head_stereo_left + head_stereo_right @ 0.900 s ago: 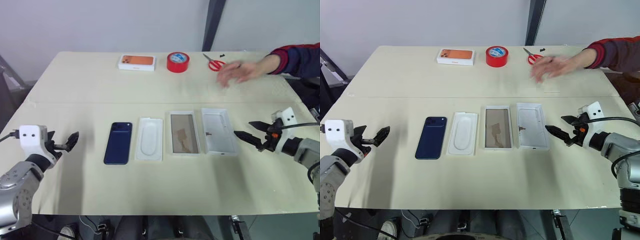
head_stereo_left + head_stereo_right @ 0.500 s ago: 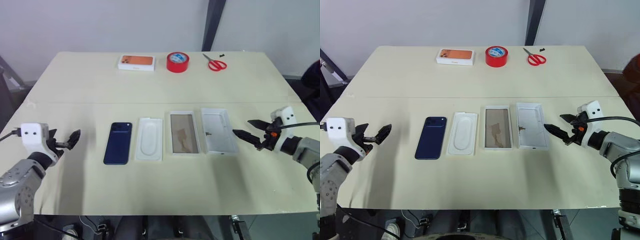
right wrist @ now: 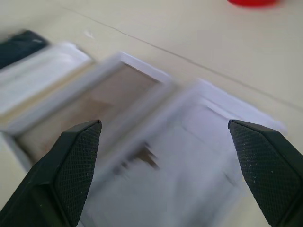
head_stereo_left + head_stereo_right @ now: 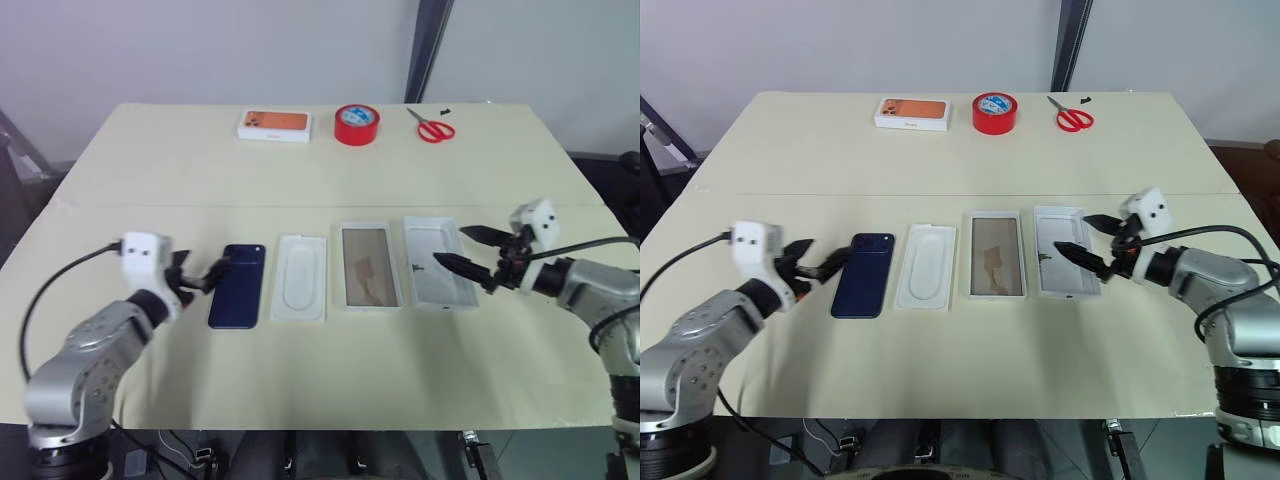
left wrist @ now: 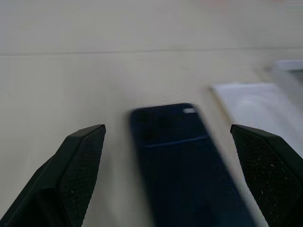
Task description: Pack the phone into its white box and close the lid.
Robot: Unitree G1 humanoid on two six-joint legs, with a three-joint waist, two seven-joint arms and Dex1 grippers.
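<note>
The dark navy phone (image 4: 237,285) lies flat on the table, left of centre. My left gripper (image 4: 200,268) is open just beside the phone's left edge; in the left wrist view the phone (image 5: 184,156) lies between and ahead of the fingers. The white box (image 4: 367,265), tan inside, lies open near the middle. The lid (image 4: 437,260) lies inside-up to its right. My right gripper (image 4: 450,245) is open over the lid's right side with nothing in it. The right wrist view looks onto the box (image 3: 90,109) and the lid (image 3: 189,156).
A white insert (image 4: 299,277) with a rounded recess lies between the phone and the box. Along the table's far edge stand a white box with an orange picture (image 4: 274,124), a red tape roll (image 4: 356,124) and red scissors (image 4: 430,127).
A person's hand at the back right has withdrawn out of view. My left gripper has moved right, up to the phone. My right gripper has moved left over the lid.
</note>
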